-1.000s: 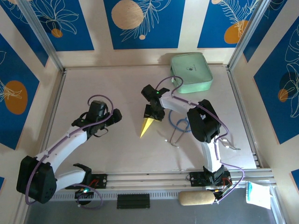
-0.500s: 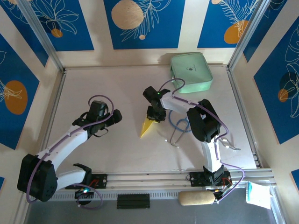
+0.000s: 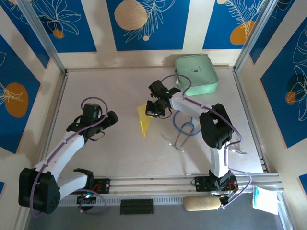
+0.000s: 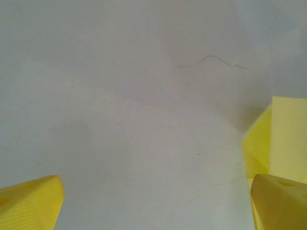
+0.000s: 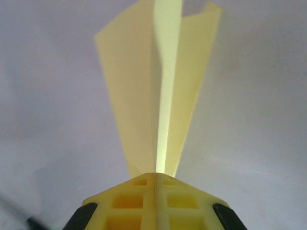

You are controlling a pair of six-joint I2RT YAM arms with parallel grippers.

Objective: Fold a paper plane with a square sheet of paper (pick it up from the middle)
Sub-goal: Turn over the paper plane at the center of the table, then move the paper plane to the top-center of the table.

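Paper plane [image 3: 142, 120], nipped by right fingers [image 5: 129, 203], arm [image 3: 189, 106] outstretched

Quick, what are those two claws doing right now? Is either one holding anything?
The left gripper is open, holding nothing.
The right gripper is closed on the plane.

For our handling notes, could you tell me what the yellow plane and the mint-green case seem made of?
Paper plane: thin matte yellow paper; light shows through it; sharp centre crease. Mint-green case: likely a matte fabric or plastic shell, with rounded corners; too far to tell.
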